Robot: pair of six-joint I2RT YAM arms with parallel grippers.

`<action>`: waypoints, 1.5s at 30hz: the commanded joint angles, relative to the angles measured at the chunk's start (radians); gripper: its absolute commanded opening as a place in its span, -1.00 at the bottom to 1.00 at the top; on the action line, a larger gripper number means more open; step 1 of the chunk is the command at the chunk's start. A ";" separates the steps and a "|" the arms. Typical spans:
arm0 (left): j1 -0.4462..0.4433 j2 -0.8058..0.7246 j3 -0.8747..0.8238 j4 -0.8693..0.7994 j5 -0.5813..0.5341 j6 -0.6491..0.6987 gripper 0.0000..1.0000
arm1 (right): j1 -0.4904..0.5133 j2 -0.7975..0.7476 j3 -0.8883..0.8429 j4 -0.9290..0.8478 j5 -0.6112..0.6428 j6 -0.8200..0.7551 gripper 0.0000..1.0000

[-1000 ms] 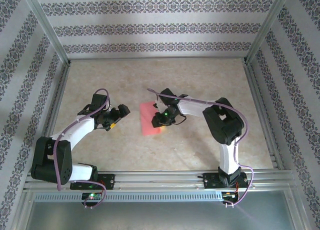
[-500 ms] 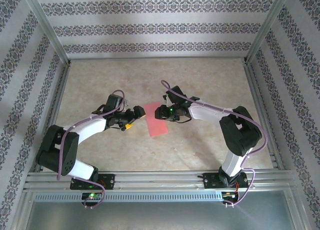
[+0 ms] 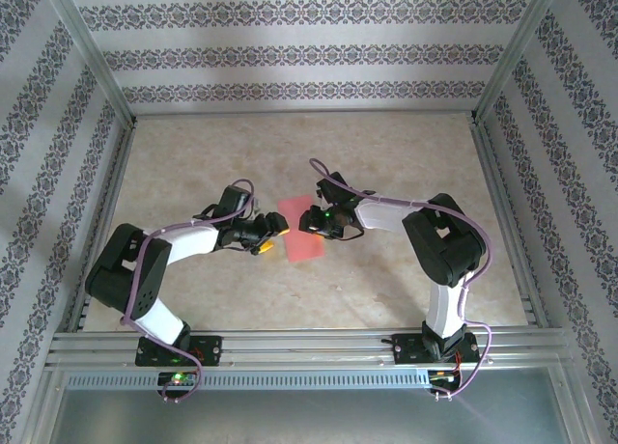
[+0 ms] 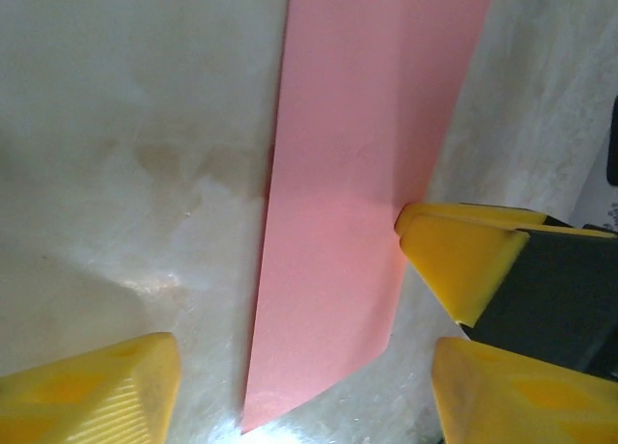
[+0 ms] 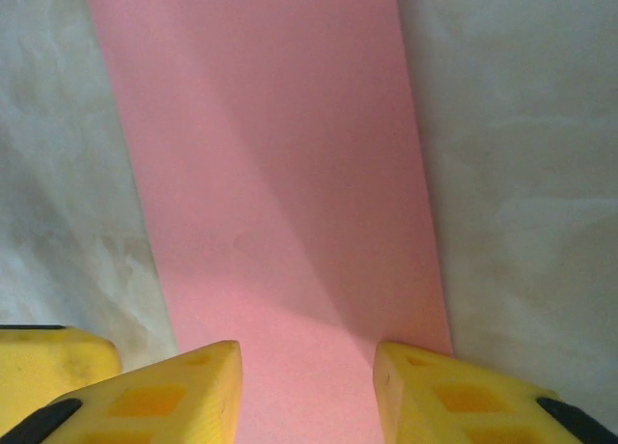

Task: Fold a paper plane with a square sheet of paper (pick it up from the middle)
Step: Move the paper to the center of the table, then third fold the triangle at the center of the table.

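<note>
One folded sheet of paper (image 3: pixel 304 249) flat on desk (image 3: pixel 386 164); my left pincer (image 4: pixel 301 357) and right pincer (image 5: pixel 307 357) straddle its width, half-open, empty.

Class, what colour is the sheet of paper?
The sheet of paper is plain salmon pink, clearest in the right wrist view.

worktop (image 3: pixel 406 154): beige marbled slab, slightly glossy, glare patches in the left wrist view. square sheet of paper (image 3: pixel 301 245) lies flat on it, roughly mid-slab. Salmon-pink, plain, showing as a narrow rectangle, long edges running near-to-far with a slight skew. Thin dark shadow line along the sheet's left long edge, faint brownish stain on the slab just left of the sheet
</note>
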 commanded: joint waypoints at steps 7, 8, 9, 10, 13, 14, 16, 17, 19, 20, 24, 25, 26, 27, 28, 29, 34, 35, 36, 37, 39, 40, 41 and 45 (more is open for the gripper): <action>-0.044 0.062 0.035 0.040 0.043 -0.079 -0.08 | -0.042 0.051 -0.066 0.038 -0.061 0.047 -0.15; -0.047 0.065 0.039 0.030 0.040 -0.079 -0.10 | -0.042 0.051 -0.067 0.036 -0.061 0.047 -0.15; -0.050 0.069 0.043 0.023 0.038 -0.078 -0.12 | -0.042 0.053 -0.066 0.037 -0.063 0.047 -0.15; -0.053 0.072 0.046 0.019 0.038 -0.076 -0.14 | -0.043 0.054 -0.066 0.037 -0.064 0.046 -0.15; -0.058 0.085 0.056 0.010 0.036 -0.072 -0.18 | -0.044 0.058 -0.066 0.036 -0.066 0.046 -0.15; -0.058 0.091 0.060 0.006 0.038 -0.070 -0.18 | -0.045 0.059 -0.066 0.037 -0.067 0.045 -0.15; -0.058 0.101 0.068 -0.004 0.039 -0.065 -0.18 | -0.046 0.061 -0.068 0.036 -0.070 0.046 -0.15; -0.058 0.104 0.072 -0.013 0.038 -0.064 -0.18 | -0.047 0.062 -0.069 0.037 -0.070 0.046 -0.15; -0.059 0.106 0.076 -0.008 0.043 -0.061 -0.18 | -0.049 0.061 -0.071 0.037 -0.070 0.046 -0.15; -0.059 0.106 0.078 -0.009 0.047 -0.059 -0.18 | -0.050 0.061 -0.072 0.037 -0.073 0.044 -0.15; -0.059 0.101 0.093 -0.048 0.033 -0.027 -0.15 | -0.051 0.065 -0.072 0.037 -0.076 0.043 -0.15; -0.059 0.100 0.094 -0.048 0.035 -0.017 -0.14 | -0.052 0.065 -0.071 0.037 -0.076 0.042 -0.15; -0.058 0.101 0.094 -0.042 0.038 -0.014 -0.14 | -0.053 0.065 -0.072 0.036 -0.076 0.042 -0.15; -0.059 0.103 0.094 -0.024 0.049 -0.013 -0.14 | -0.053 0.065 -0.072 0.037 -0.076 0.042 -0.15; -0.059 0.110 0.092 0.011 0.070 -0.012 -0.14 | -0.053 0.065 -0.072 0.037 -0.076 0.042 -0.15; -0.058 0.117 0.092 0.046 0.090 -0.013 -0.14 | -0.054 0.067 -0.072 0.039 -0.079 0.041 -0.15; -0.056 0.112 0.124 0.052 0.095 0.049 -0.16 | -0.054 0.069 -0.073 0.037 -0.081 0.039 -0.15; -0.053 0.111 0.134 0.035 0.087 0.070 -0.16 | -0.055 0.068 -0.073 0.036 -0.081 0.037 -0.15; -0.046 0.113 0.142 0.019 0.079 0.086 -0.17 | -0.055 0.069 -0.074 0.035 -0.081 0.037 -0.15; -0.041 0.117 0.147 0.013 0.079 0.093 -0.17 | -0.054 0.069 -0.074 0.036 -0.081 0.036 -0.15; -0.027 0.128 0.148 0.024 0.085 0.102 -0.17 | -0.056 0.067 -0.075 0.034 -0.080 0.033 -0.16; -0.019 0.133 0.148 0.029 0.086 0.102 -0.17 | -0.056 0.066 -0.077 0.034 -0.080 0.032 -0.16; -0.013 0.139 0.148 0.037 0.091 0.102 -0.17 | -0.057 0.065 -0.077 0.034 -0.080 0.032 -0.16; -0.007 0.164 0.163 0.048 0.104 0.110 -0.17 | -0.057 0.064 -0.079 0.034 -0.080 0.033 -0.16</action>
